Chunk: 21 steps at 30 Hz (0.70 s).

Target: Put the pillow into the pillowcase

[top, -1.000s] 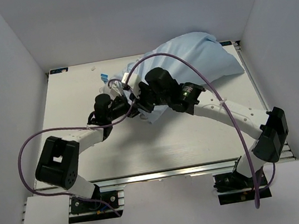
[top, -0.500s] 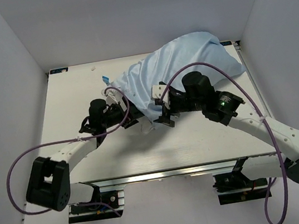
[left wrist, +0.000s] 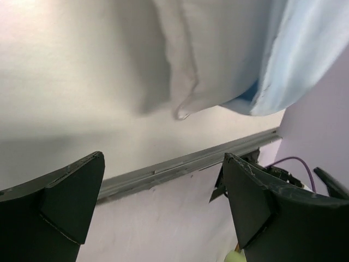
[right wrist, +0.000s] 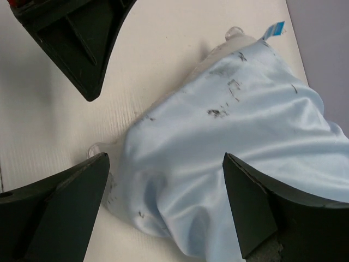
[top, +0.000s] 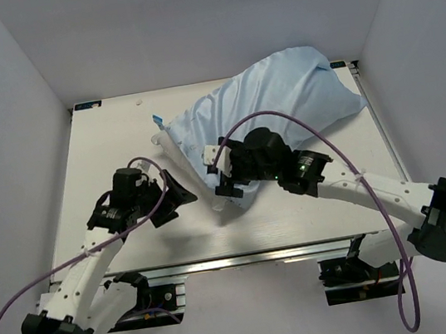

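Pillow point(left wrist: 210, 54): mostly in pillowcase point(top: 279, 95), on table point(top: 102, 143), white corners poking out near end.
Left gripper point(left wrist: 162, 164): wide, empty, near that corner.
Right gripper point(right wrist: 165, 164): wide, empty, above pillowcase.
Risk: I think pulling thin cloth alone drags pillow out.

Robot lab cell, plain white walls point(top: 3, 99), white table point(top: 110, 142), aluminium mounting rail point(top: 245, 258)

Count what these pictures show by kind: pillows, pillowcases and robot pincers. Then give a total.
1 pillow
1 pillowcase
2 pincers: left pincer, right pincer
Total: 4
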Tool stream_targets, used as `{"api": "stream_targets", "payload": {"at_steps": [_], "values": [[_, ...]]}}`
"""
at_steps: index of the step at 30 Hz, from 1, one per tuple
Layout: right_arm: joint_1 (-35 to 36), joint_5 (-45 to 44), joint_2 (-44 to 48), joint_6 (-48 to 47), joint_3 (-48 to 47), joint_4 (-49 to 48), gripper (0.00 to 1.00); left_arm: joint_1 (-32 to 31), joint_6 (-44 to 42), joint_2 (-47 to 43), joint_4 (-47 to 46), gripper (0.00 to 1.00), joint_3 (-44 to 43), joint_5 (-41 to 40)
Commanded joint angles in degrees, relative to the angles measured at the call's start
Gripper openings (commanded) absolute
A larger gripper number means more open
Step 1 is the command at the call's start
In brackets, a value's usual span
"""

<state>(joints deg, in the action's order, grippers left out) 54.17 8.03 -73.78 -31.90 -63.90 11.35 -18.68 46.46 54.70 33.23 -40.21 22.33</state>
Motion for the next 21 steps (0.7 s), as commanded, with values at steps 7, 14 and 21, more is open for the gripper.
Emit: {"api": "stream_targets", "payload": {"at_steps": [7,14,21], "values": [[11.83,-23.39,-10.58,-1.41,1.06,-16.88,0.9,0.4,7.59,-14.51,17.47,0.98,-3.12,-16.34],[12.1,-34.83,-28.6,5.8,-13.88,-7.14,0.89,0.4,10.67,-22.7,23.18,0.98,-4.53,-21.35],[9.91,-49.17,-35.64,-5.62,-8.35,-21.46,0.89,0.4,12.95,-29.12,26.79,0.98,-4.09,-24.08]]}}
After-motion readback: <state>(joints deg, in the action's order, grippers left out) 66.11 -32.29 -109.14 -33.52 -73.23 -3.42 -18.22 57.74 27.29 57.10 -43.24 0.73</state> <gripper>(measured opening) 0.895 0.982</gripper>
